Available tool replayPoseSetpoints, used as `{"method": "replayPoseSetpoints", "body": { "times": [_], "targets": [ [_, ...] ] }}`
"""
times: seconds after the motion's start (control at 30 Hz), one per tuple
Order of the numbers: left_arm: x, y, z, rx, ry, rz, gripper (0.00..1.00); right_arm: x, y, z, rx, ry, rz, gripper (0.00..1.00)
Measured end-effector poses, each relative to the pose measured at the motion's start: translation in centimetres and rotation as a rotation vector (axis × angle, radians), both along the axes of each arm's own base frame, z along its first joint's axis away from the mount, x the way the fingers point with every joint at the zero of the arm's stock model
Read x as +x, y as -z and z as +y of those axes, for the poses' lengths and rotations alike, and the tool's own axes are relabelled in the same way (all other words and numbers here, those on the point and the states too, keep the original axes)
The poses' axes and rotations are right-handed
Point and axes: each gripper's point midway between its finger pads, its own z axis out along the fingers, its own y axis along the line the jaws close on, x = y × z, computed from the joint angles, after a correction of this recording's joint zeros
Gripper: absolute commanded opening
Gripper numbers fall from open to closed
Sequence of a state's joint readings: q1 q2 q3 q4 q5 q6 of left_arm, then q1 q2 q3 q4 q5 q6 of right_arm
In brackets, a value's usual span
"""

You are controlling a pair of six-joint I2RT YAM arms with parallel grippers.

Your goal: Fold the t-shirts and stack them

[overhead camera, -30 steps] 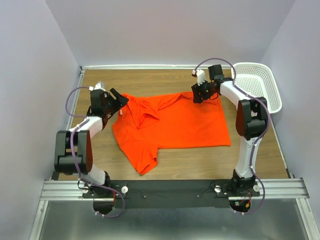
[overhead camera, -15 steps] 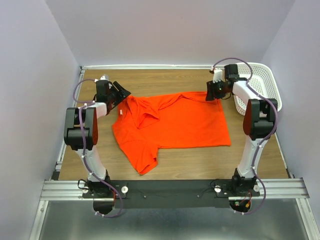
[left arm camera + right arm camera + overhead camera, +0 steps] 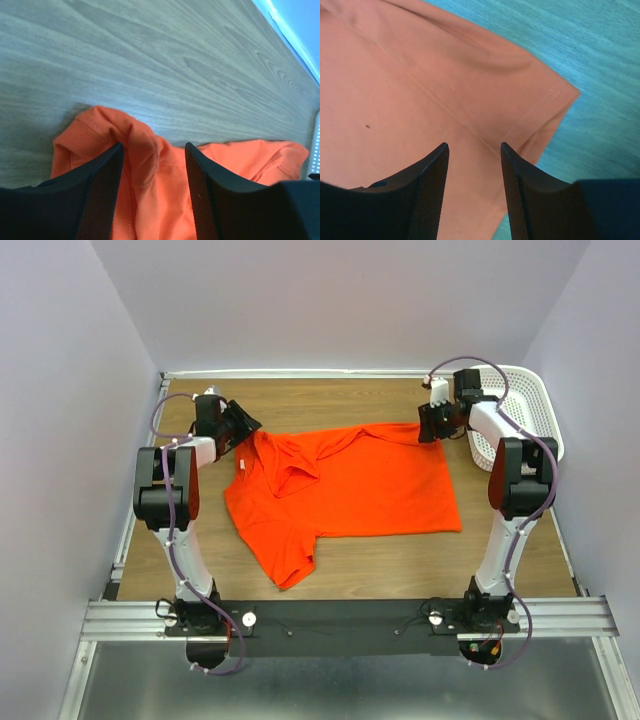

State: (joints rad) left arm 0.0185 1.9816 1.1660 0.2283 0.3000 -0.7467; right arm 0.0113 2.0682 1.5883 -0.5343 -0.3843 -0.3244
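The orange-red t-shirt (image 3: pixel 350 490) lies spread on the wooden table (image 3: pixel 300 395), with one sleeve toward the near left and a crumpled fold at its far left. My left gripper (image 3: pixel 244 427) is at the shirt's far left corner. In the left wrist view the gripper (image 3: pixel 154 145) is open and a raised fold of the t-shirt (image 3: pixel 142 145) sits between the fingers, against the left one. My right gripper (image 3: pixel 431 427) is at the far right corner. In the right wrist view it (image 3: pixel 474 145) stands open over the t-shirt's hemmed corner (image 3: pixel 540 100).
A white perforated basket (image 3: pixel 520 400) stands at the back right, just beyond the right arm. Purple walls close in the table on three sides. A metal rail (image 3: pixel 340 615) carrying the arm bases runs along the near edge.
The right gripper has moved right along the shirt's far edge to its corner. The left arm has swung back and its gripper has shifted slightly farther. Both pairs of jaws have narrowed.
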Motion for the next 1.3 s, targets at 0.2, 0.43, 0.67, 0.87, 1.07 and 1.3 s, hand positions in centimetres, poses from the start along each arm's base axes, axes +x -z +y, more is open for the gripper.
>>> {"method": "replayPoseSetpoints", "body": {
  "times": [0.2, 0.43, 0.67, 0.87, 1.07, 1.3],
  "targets": [
    [0.5, -0.3, 0.0, 0.001, 0.002, -0.005, 0.59, -0.1, 1.1, -1.3, -0.091, -0.036, 0.006, 0.52],
    [0.3, 0.8, 0.0, 0.001, 0.002, 0.033, 0.59, 0.2, 3.1, -1.8, -0.124, -0.045, 0.045, 0.46],
    [0.8, 0.6, 0.0, 0.001, 0.003, 0.032, 0.47, 0.2, 3.3, -1.9, -0.130, -0.050, 0.049, 0.41],
    [1.0, 0.5, 0.0, 0.001, 0.005, 0.026, 0.42, 0.5, 2.9, -1.9, -0.131, -0.050, 0.037, 0.41],
    [1.0, 0.5, -0.1, 0.002, 0.012, 0.027, 0.14, 0.7, 2.8, -2.0, -0.136, -0.053, 0.037, 0.20],
    [1.4, 0.2, 0.1, -0.003, 0.023, 0.020, 0.06, 0.6, 2.9, -2.5, -0.169, -0.057, 0.037, 0.01]
  ]
}}
